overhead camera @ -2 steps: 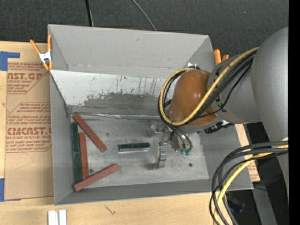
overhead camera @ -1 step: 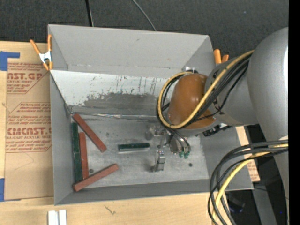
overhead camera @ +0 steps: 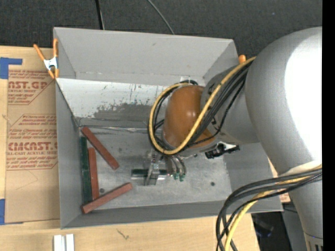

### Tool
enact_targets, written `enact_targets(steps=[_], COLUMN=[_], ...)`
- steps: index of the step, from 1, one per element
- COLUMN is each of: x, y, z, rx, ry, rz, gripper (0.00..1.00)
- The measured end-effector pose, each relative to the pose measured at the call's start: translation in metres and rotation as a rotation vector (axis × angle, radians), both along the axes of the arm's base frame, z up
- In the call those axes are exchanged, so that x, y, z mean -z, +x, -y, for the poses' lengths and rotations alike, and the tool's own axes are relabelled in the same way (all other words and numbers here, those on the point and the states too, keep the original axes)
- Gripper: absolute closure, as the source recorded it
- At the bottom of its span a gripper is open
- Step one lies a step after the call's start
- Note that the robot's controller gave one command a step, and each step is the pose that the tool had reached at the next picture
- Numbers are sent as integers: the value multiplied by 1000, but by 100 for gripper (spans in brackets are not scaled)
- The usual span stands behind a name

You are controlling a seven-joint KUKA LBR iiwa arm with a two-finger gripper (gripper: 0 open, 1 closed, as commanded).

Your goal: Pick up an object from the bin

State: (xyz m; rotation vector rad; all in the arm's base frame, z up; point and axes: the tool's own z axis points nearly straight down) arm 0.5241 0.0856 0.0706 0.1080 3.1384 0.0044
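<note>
End effector (overhead camera: 157, 174) low near bin (overhead camera: 157, 61) floor; whether released or clenched cannot be told. Nearest thing: dark green stick (overhead camera: 107, 197), right at its fingers. Advice: centre over the stick, align across its width, descend straight.

Red print on the cardboard (overhead camera: 26, 192), well off from the gripper (overhead camera: 157, 174), past the bin (overhead camera: 67, 182) wall toward the view's left. Up and away from the gripper: "CAST.GP" in large letters (start cut off at the edge), with smaller lines beneath, too small to read. About level with the gripper: large letters again, ending in "CAST.", and just beneath them "CAST ACRYLIC SHEET" in small capitals. All lines slightly tilted.
</note>
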Motion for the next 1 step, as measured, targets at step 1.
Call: enact_targets(steps=[1], x=[0], y=[0], z=[0], rx=[0], ry=[0], rz=[0], gripper=[100])
